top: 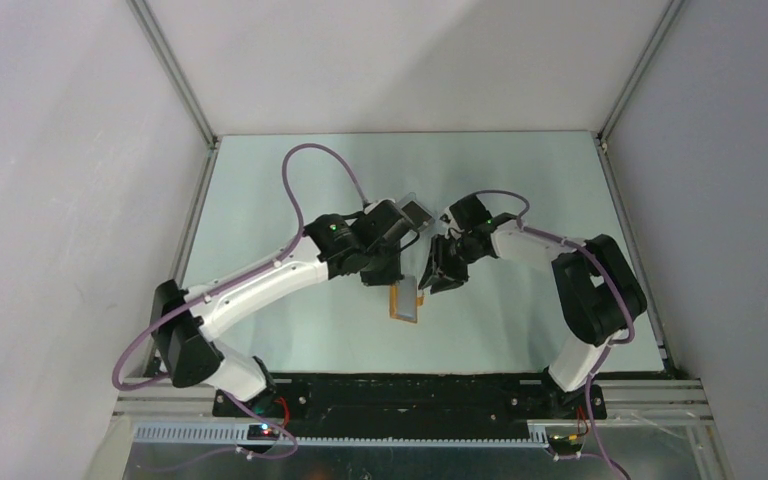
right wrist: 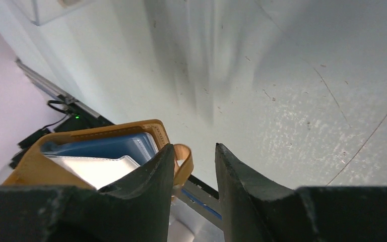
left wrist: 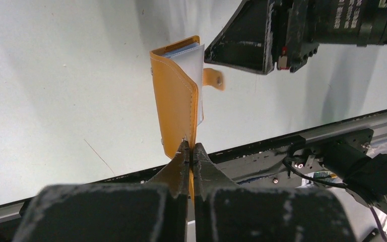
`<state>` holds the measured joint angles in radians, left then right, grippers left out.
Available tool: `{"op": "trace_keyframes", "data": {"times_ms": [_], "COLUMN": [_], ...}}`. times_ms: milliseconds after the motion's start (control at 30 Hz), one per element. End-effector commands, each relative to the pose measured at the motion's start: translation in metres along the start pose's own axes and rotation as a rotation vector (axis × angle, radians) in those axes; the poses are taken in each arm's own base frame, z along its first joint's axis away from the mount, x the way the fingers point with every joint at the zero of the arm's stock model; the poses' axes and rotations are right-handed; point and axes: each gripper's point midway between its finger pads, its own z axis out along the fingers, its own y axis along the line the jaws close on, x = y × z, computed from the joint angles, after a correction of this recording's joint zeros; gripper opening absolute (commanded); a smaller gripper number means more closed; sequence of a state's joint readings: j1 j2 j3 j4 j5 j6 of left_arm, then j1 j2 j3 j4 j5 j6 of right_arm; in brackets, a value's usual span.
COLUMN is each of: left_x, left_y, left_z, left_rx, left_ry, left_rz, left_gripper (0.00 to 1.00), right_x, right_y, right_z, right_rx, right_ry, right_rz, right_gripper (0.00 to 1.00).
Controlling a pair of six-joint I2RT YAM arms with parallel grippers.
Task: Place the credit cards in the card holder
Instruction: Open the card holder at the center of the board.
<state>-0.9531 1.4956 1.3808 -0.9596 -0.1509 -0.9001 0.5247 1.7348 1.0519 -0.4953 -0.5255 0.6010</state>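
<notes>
Protruding from left jaws: card holder (left wrist: 174, 101)

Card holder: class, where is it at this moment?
In the top view, the card holder is mid-scene, its edge pinched by the left gripper, with the right gripper close on its right, beside the clasp strap.

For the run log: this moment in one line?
left tool shut on card holder | right tool open at clasp tab | blue card inside

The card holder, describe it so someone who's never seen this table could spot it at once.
Over the middle of the pale table, find where the left claw and right claw nearly meet. The card holder is the small wallet pinched in the left claw, the only orange thing there.
</notes>
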Motion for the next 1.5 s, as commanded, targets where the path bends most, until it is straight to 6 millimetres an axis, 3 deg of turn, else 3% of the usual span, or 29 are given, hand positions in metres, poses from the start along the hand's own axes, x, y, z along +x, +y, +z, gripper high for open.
{"op": "trace_keyframes", "data": {"times_ms": [0, 233, 400, 600, 767, 933, 1067, 1167, 1300, 1367, 1400, 1433, 1467], "left_x": [-0.020, -0.024, -0.024, -0.027, -0.031, -0.032, -0.032, -0.032, -0.031, -0.030, -0.030, -0.029, -0.030], "left_y": [-0.016, -0.018, -0.017, -0.016, -0.017, -0.018, -0.019, -0.018, -0.014, -0.010, -0.008, -0.004, 0.001], "left_z": [-0.033, -0.039, -0.038, -0.045, -0.052, -0.055, -0.055, -0.056, -0.053, -0.051, -0.050, -0.046, -0.046], "left_rx": [0.106, 0.120, 0.117, 0.129, 0.145, 0.156, 0.159, 0.161, 0.148, 0.135, 0.131, 0.117, 0.109], "left_ry": [-0.085, -0.100, -0.096, -0.114, -0.130, -0.130, -0.130, -0.131, -0.130, -0.130, -0.131, -0.127, -0.132], "left_rz": [-0.033, -0.039, -0.036, -0.043, -0.048, -0.049, -0.047, -0.046, -0.044, -0.039, -0.040, -0.034, -0.038], "left_gripper": [0.00, 0.00, 0.00, 0.00, 0.00, 0.00, 0.00, 0.00, 0.00, 0.10, 0.35, 0.49, 0.72], "right_x": [-0.012, 0.006, 0.016, 0.028, 0.030, 0.022, 0.018, 0.015, 0.011, 0.008, 0.006, 0.004, 0.001], "right_y": [0.027, 0.040, 0.046, 0.025, 0.019, 0.013, 0.018, 0.024, 0.035, 0.041, 0.042, 0.047, 0.046], "right_z": [-0.019, -0.022, -0.026, -0.022, -0.017, -0.016, -0.015, -0.018, -0.032, -0.045, -0.049, -0.061, -0.069], "right_rx": [-0.144, -0.201, -0.189, -0.124, -0.124, -0.082, -0.109, -0.135, -0.180, -0.205, -0.212, -0.234, -0.244], "right_ry": [-0.033, 0.033, 0.025, 0.083, 0.108, 0.067, 0.056, 0.041, -0.002, -0.032, -0.044, -0.073, -0.092], "right_rz": [-0.020, -0.053, -0.123, -0.117, -0.099, -0.083, -0.089, -0.105, -0.161, -0.187, -0.199, -0.218, -0.215], "right_gripper": [0.41, 0.40, 0.44, 0.45, 0.43, 0.36, 0.22, 0.03, 0.00, 0.00, 0.00, 0.00, 0.00]}}
